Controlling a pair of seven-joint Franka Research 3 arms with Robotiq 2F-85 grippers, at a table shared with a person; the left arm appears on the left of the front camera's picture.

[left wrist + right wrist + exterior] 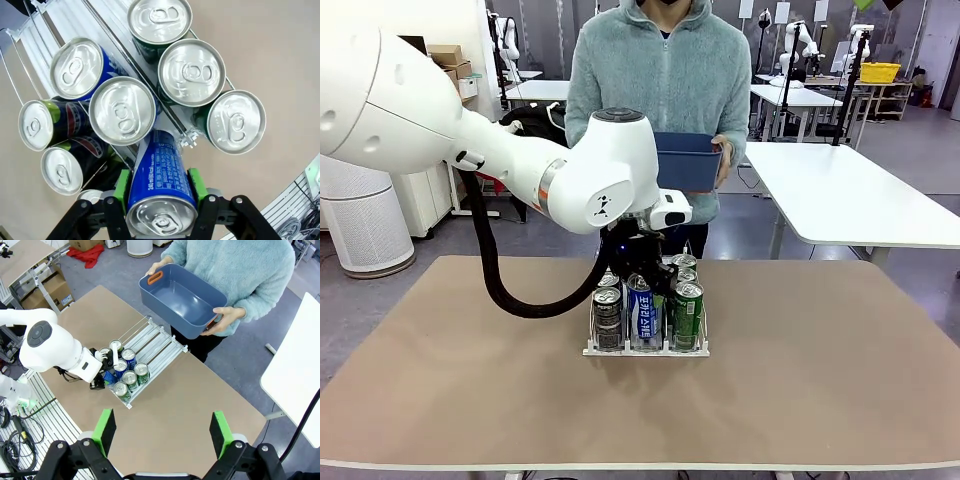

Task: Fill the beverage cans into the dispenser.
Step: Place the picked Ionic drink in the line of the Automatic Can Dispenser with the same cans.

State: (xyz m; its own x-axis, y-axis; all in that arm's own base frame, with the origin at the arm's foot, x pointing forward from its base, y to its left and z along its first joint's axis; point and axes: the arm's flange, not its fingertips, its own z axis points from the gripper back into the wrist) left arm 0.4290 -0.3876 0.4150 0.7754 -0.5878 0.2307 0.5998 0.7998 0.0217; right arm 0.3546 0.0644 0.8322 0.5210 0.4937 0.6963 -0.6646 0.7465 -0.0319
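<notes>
The white wire dispenser [646, 349] stands mid-table with several beverage cans in its three lanes: dark ones [607, 318] on the left, blue in the middle, green ones [687, 316] on the right. My left gripper [160, 192] is shut on a blue can [159, 175], its green pads [121, 186] pressing both sides. That can [643, 314] is held at the front of the middle lane, slightly higher than its neighbours, under the left gripper [641, 268]. My right gripper [162, 435] hangs open high above the table, holding nothing, with the dispenser [159, 344] far below it.
A person at the far side holds a dark blue tub [687, 160] with both hands; in the right wrist view the tub [176, 302] looks empty. The left arm [500, 150] crosses from the left. The tabletop [820, 350] around the dispenser is bare.
</notes>
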